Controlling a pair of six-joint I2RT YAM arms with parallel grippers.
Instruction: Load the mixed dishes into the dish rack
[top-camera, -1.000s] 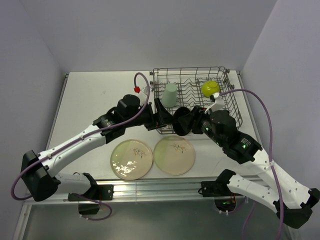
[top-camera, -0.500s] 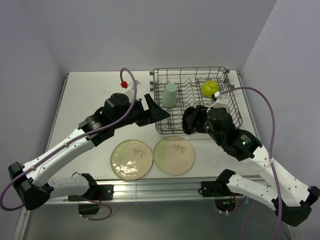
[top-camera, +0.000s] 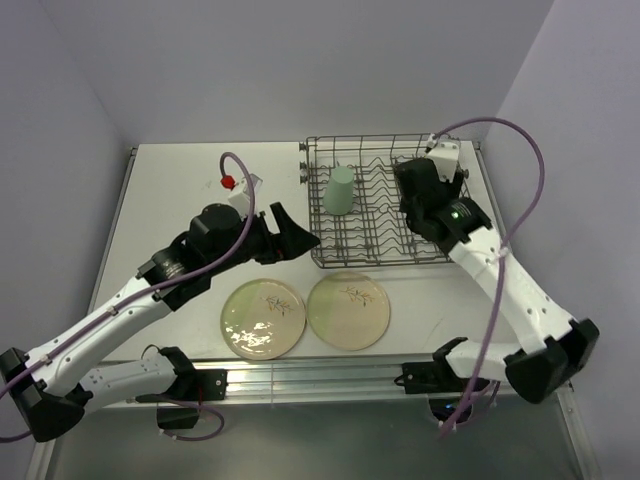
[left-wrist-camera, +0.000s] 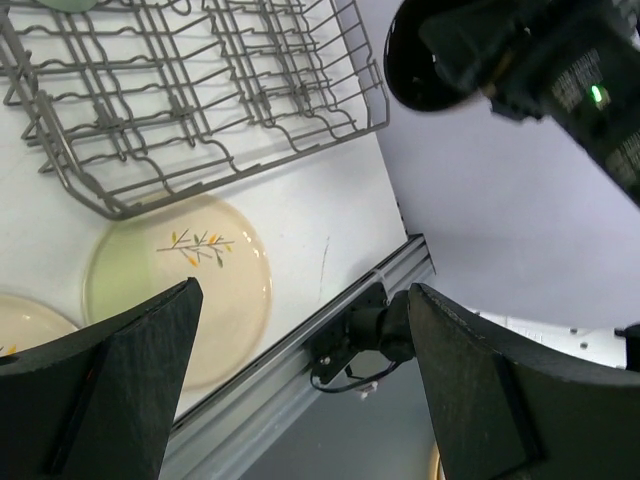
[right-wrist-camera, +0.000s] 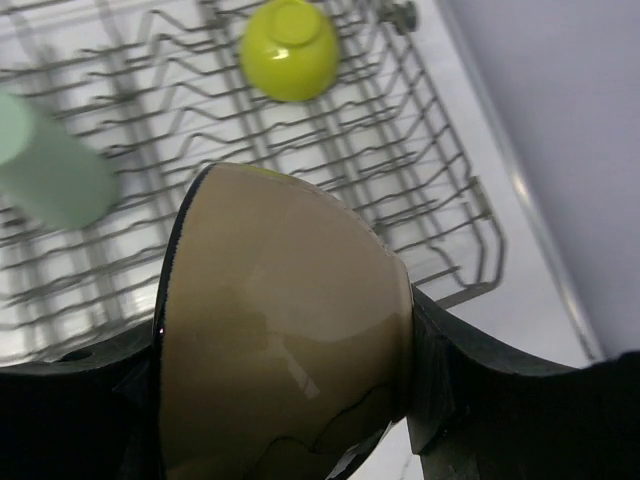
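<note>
Right gripper (right-wrist-camera: 275, 400) clamped on the dark-rimmed beige bowl (right-wrist-camera: 285, 300), above the dish rack's (top-camera: 385, 260) right half near the lime-green bowl (right-wrist-camera: 289, 48); left gripper (left-wrist-camera: 300, 300) gapes empty beside the rack; best to lower rim-down between free tines, clear of the bowl.

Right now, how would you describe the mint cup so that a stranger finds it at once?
Find the grey wire rack on the far right part of the white table. The cup sits in its left part. It is tall and pale mint, while the other dish inside, a bowl, is round and lime green.
</note>
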